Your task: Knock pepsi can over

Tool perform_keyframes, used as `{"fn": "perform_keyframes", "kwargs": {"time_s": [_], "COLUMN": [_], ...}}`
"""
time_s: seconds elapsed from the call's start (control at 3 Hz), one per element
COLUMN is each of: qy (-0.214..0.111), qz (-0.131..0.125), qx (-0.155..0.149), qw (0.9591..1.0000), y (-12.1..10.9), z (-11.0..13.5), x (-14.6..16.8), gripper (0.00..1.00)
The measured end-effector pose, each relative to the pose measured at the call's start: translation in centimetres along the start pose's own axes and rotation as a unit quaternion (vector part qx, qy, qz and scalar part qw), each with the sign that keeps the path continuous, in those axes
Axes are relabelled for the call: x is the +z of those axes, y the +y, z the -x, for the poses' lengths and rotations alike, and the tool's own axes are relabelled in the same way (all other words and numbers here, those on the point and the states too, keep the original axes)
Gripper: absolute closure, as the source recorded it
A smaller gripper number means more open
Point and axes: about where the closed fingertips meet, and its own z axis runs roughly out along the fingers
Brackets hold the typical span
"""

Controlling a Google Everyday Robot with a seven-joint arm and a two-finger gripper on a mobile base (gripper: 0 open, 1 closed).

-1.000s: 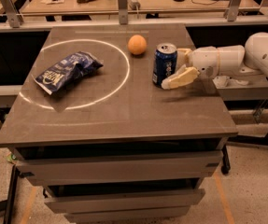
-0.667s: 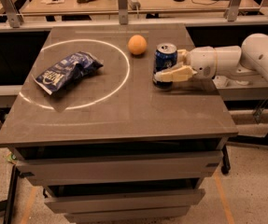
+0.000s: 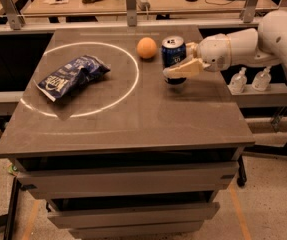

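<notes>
The pepsi can (image 3: 173, 50) is dark blue with a silver top. It stands upright at the right of the table, just right of the orange (image 3: 146, 48). My gripper (image 3: 176, 66) comes in from the right on a white arm (image 3: 243, 46). Its near finger (image 3: 183, 69) crosses the front of the can's lower half, and the other finger is behind the can. The jaws hold the can from both sides. The can looks slightly raised, with a dark shadow under it.
A crinkled blue chip bag (image 3: 73, 76) lies at the left inside a white circle of light reflected on the table (image 3: 133, 119). Two small clear bottles (image 3: 250, 79) stand on a lower shelf to the right. A cluttered desk runs behind the table.
The can and my gripper have moved together a little up and away, towards the table's far edge. The can is still upright. Orange and chip bag have not moved.
</notes>
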Motion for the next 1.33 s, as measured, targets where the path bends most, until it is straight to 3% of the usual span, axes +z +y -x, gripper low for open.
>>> {"fn": "perform_keyframes", "kwargs": {"time_s": [0.33,0.67,1.0,1.33], "qy": [0.114,0.237,0.338,0.413], "qz": [0.021,0.032,0.036,0.031], "qx": [-0.052,-0.127,-0.181,-0.212], "qw": [0.9919,0.9627,0.9228,0.8850], "y": [1.3,2.9,4.1,4.1], "z": [2.3,4.5,4.6,4.2], "x": [-0.2,0.3,0.7,0.2], "gripper": [1.00,1.00,1.00,1.00]}}
